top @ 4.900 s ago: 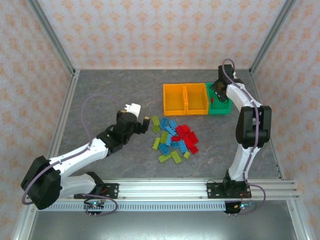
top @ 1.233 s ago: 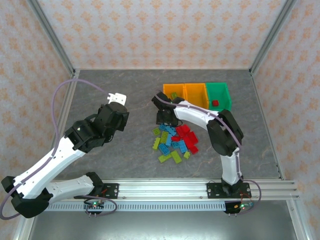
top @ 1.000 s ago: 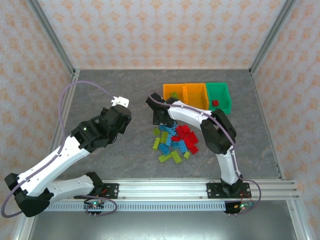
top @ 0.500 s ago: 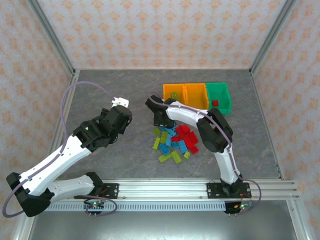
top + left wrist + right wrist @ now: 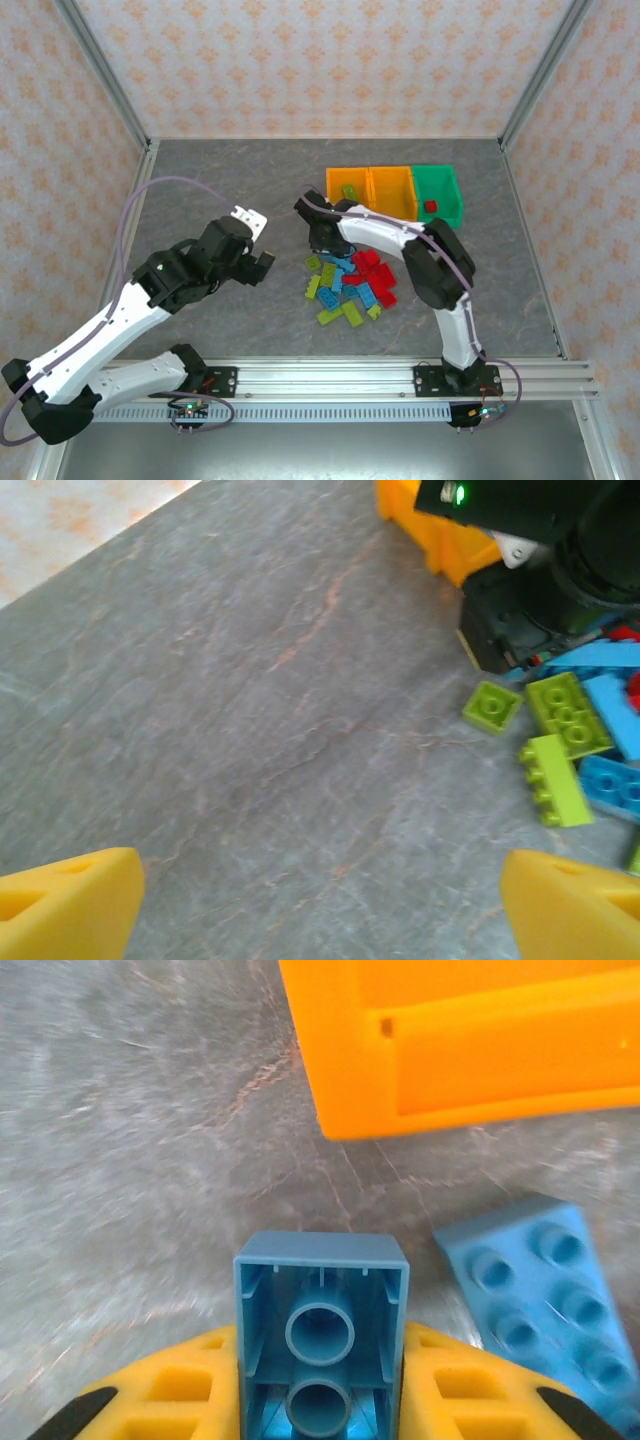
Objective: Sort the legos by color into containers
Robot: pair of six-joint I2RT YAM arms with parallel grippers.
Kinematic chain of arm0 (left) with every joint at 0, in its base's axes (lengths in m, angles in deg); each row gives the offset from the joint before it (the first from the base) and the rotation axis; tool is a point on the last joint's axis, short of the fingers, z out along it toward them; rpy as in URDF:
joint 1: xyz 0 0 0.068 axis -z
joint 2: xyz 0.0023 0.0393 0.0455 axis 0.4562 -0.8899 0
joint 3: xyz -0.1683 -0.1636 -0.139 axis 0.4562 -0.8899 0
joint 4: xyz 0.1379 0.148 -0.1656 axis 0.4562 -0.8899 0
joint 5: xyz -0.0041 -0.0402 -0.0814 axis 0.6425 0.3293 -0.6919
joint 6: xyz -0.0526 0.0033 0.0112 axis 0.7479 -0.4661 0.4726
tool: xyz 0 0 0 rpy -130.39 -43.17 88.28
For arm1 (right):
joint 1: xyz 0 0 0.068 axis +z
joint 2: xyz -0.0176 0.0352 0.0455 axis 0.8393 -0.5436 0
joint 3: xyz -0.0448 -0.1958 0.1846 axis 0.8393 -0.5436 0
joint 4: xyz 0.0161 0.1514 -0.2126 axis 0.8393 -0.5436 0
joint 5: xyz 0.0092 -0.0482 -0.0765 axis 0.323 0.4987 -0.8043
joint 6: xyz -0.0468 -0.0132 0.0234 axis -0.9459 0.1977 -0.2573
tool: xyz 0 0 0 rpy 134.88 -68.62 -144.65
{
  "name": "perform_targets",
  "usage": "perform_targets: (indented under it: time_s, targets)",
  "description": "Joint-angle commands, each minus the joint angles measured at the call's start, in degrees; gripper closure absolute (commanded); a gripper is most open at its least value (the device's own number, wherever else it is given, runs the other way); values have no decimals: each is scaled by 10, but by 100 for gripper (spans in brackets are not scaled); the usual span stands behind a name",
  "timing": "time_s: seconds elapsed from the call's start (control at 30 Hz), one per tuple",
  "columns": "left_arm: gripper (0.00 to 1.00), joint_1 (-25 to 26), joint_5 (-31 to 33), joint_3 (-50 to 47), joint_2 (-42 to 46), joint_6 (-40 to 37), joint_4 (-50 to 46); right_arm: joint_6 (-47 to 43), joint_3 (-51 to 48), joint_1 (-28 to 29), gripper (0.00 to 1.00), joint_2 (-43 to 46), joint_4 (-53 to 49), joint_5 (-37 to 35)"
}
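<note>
At the far-left edge of the brick pile, right pincer is clamped on a blue brick, low over the worktop. Pick looks done. Next: lift and carry to the middle orange bin (left orange bin has lime, green bin has red). Bin wall is close ahead, so clear it first. Left pincer is wide open and empty, with bare worktop around it.
</note>
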Motion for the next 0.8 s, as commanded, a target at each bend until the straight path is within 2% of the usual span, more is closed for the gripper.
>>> perform_targets:
  time_s: [0.0,0.1,0.2,0.27,0.37,0.47,0.6,0.67,0.77]
  targets:
    - [1,-5,-98,-8,27,-36,21,-26,-11,-1,72,112,28,-45]
    - [0,-5,-149,-11,46,-46,32,-47,-24,-36,73,163,34,-86]
    - [0,-5,-162,-11,54,-49,33,-100,-17,-106,74,176,31,-113]
    - [0,-5,-155,-11,57,-50,31,-147,4,-153,75,155,26,-139]
    - [0,-5,-150,-9,53,-51,27,-196,57,-207,75,89,7,-140]
    - [0,-6,-143,-7,49,-52,22,-218,112,-236,73,17,-4,-136]
    - [0,-5,-136,-7,48,-53,21,-227,172,-246,68,-53,-17,-118]
    - [0,-6,-134,-9,49,-54,22,-220,187,-246,60,-61,-26,-121]
    - [0,-6,-133,-10,51,-55,22,-207,172,-246,54,-32,-24,-127]
